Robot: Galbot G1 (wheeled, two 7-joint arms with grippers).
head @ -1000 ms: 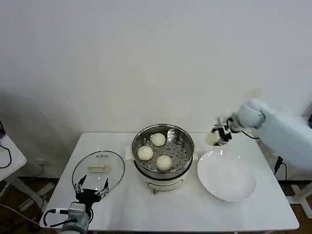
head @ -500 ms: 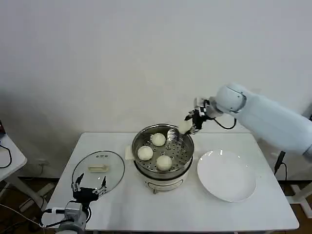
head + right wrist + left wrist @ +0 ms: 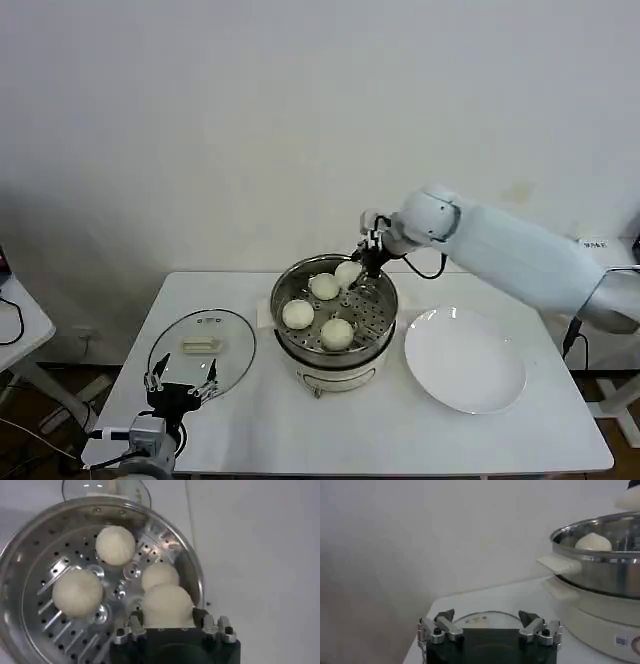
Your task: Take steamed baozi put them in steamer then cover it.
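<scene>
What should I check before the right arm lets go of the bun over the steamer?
1. Fourth bun held in right pincer: ok.
2. Bun above the steamer tray, inside the rim: ok.
3. Free tray space under it, at the back beside the three buns already in: seems ok, though one bun lies close.
4. Height above tray low enough for a soft drop: cannot tell.
5. Plate has no buns left: ok.
6. Lid flat on the table, left pincer open near it, ready for covering: ok.
</scene>
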